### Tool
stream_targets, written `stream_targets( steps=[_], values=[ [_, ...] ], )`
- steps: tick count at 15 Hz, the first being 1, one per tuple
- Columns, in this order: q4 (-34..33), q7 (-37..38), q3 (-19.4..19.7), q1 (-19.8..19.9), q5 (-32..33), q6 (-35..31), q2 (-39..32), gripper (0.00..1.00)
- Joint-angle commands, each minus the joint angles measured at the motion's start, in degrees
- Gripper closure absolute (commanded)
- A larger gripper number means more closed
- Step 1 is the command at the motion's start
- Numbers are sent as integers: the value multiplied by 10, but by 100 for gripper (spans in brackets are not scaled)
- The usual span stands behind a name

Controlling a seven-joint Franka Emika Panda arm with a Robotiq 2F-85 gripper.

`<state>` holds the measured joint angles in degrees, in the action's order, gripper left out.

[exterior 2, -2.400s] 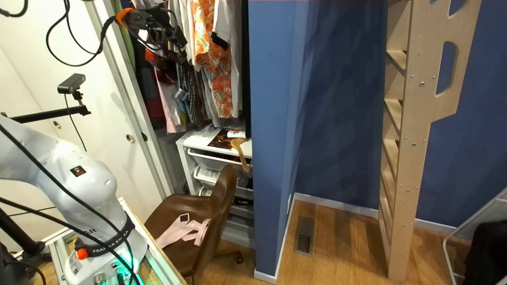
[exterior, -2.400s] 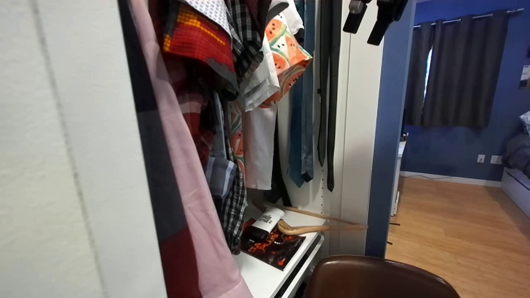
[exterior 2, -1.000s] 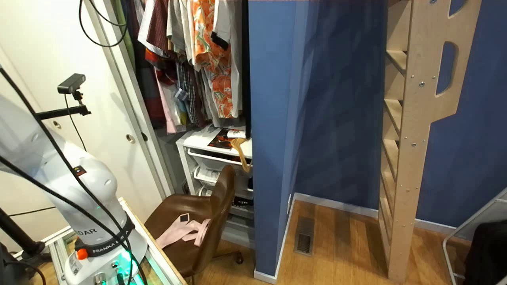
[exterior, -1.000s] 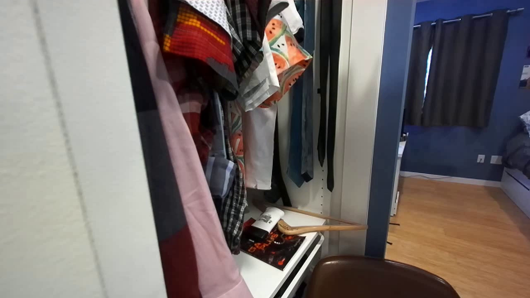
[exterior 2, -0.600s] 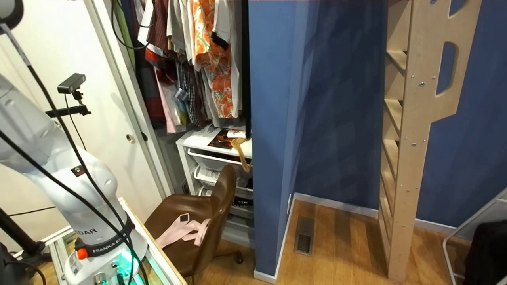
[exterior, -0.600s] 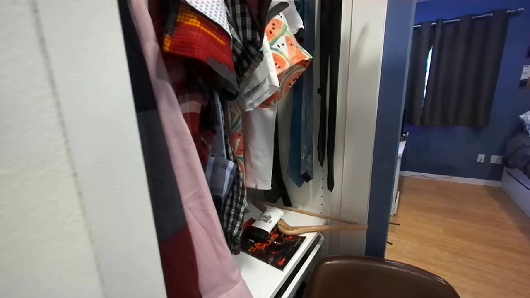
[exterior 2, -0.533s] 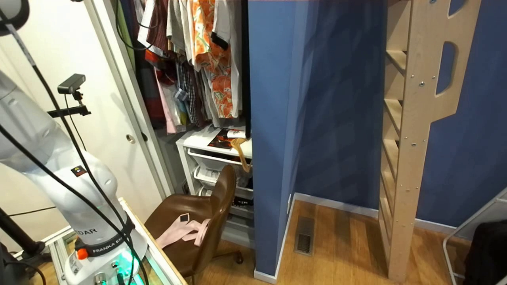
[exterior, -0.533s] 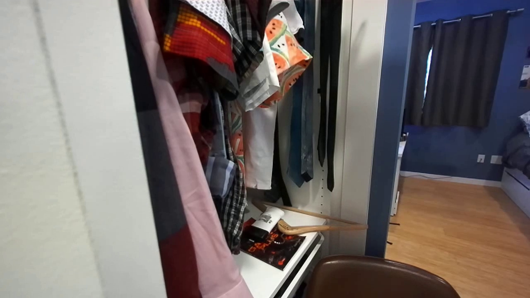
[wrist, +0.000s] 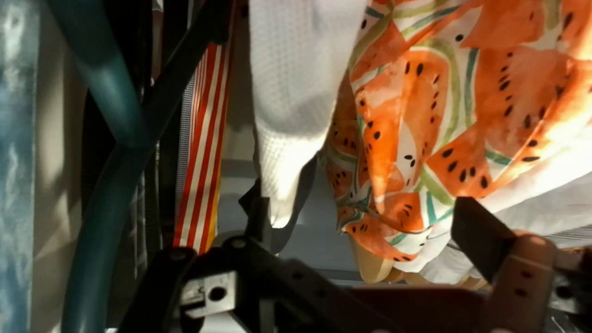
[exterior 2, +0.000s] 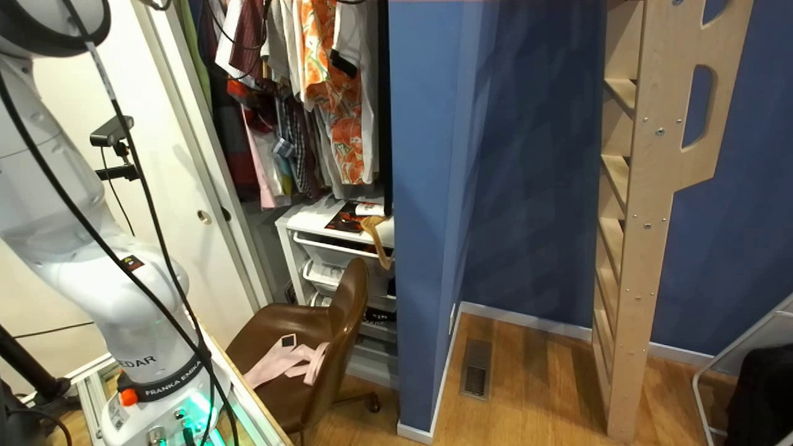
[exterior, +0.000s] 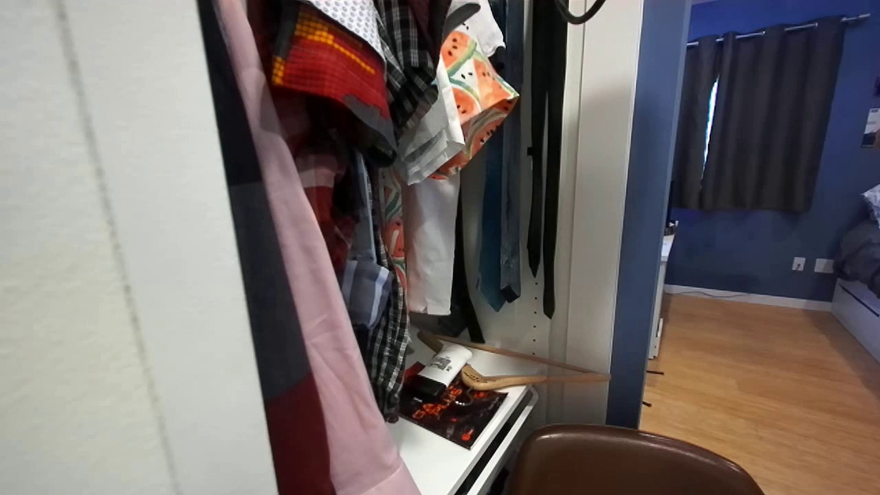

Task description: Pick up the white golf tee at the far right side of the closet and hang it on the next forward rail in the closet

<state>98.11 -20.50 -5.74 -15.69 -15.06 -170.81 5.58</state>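
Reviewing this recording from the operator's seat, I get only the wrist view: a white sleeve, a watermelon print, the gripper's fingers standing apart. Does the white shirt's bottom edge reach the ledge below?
Observer: No. In an exterior view, the white golf tee ends above the closet's white ledge, apart from it.
Operator: Is anything jutting out from that ledge?
Observer: Yes, in both exterior views a wooden hanger sticks out past its front edge.
Operator: And lower down, out in the room?
Observer: In an exterior view, a piece of pink cloth lies on the seat of a brown chair.
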Motion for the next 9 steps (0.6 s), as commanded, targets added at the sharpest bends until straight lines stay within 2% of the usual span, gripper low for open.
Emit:
stream_targets(
  steps=[1,3,4,5,6,7,9],
  values=[
    [-39,-82,13,-27,-89,-15,-34,0],
    [-56,-136,12,-33,-141,-30,-47,0],
    [-66,-162,11,-35,-166,-35,-53,5],
    [-72,-181,10,-33,-183,-37,-58,19],
    [-78,-199,9,-31,-199,-36,-61,29],
    [-82,-215,8,-28,-211,-34,-63,31],
    [-88,-244,8,-24,-234,-28,-66,46]
  ],
)
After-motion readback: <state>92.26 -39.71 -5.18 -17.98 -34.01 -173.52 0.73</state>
